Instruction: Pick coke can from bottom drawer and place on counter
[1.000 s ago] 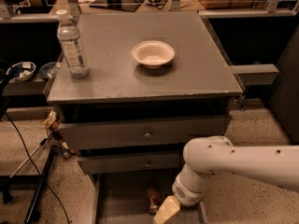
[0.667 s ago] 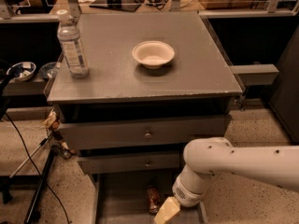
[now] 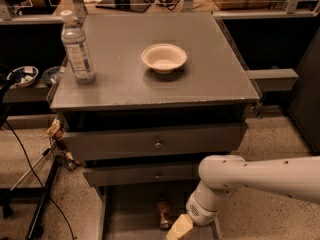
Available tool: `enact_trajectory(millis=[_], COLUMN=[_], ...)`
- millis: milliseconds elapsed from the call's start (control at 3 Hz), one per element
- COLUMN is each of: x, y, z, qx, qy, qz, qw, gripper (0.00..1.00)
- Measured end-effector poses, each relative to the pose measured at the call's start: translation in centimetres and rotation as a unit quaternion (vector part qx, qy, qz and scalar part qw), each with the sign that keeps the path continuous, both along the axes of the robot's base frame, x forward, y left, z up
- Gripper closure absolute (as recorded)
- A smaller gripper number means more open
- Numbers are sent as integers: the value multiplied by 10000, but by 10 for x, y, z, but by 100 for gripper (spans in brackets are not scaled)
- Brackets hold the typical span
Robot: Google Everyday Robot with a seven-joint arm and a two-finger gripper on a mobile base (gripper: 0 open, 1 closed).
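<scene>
The coke can (image 3: 164, 213) lies on its side in the open bottom drawer (image 3: 129, 211), near the middle of the tray; it looks dark red-brown. My white arm reaches in from the right, and my gripper (image 3: 179, 228) hangs down into the drawer just right of the can, at the bottom edge of the view. Only a tan fingertip shows; the rest is cut off. The grey counter (image 3: 200, 79) is the cabinet top above.
A clear water bottle (image 3: 77, 49) stands at the counter's left edge. A white bowl (image 3: 164, 58) sits mid-counter. Two knobbed drawers (image 3: 158, 145) are above the bottom one. Cables and a stand (image 3: 35, 194) are on the floor to the left.
</scene>
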State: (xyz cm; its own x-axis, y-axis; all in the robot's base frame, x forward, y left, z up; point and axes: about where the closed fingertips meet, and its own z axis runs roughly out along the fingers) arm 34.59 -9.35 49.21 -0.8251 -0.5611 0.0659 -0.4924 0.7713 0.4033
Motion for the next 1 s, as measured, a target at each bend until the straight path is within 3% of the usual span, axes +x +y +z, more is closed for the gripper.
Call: enact_trajectory(millis=[333, 667, 1000], x=[-4, -6, -4], y=[0, 0, 6], z=[-25, -27, -35], qx=[-27, -21, 76], qy=[291, 323, 244], qz=[-43, -42, -571], qw=[9996, 9995, 9980], gripper=[0, 0, 0])
